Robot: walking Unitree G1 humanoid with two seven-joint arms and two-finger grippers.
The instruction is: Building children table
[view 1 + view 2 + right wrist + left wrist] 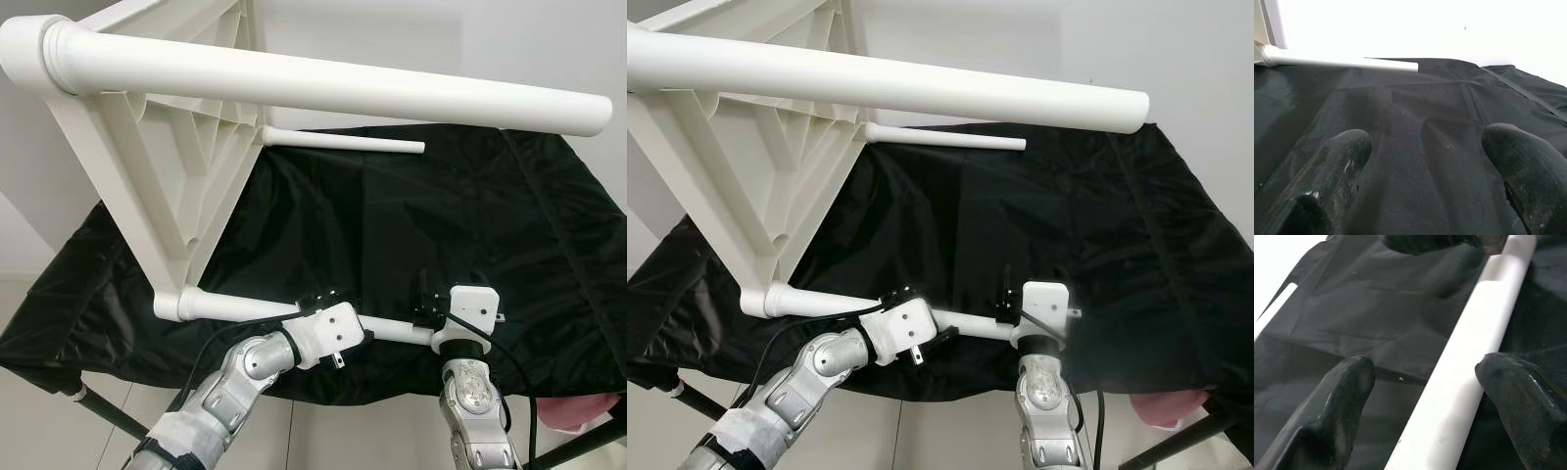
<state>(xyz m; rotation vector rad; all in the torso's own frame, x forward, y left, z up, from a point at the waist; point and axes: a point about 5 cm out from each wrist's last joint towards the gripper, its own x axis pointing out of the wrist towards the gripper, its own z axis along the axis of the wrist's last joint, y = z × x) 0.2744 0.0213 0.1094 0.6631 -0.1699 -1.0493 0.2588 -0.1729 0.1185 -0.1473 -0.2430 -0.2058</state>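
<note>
The white children's table stands tipped on its side on a black cloth, its ribbed underside facing me. One leg juts across the top, and a far leg points right behind it. The lowest leg lies along the cloth's near edge. My left gripper is open astride this leg, which runs between its fingers nearer one fingertip. My right gripper is open by the leg's free end, over bare cloth; the far leg lies ahead.
The cloth covers a platform whose near edge drops just behind my wrists. Black frame tubes run beneath it. A pink object sits low at the right. White walls close the back.
</note>
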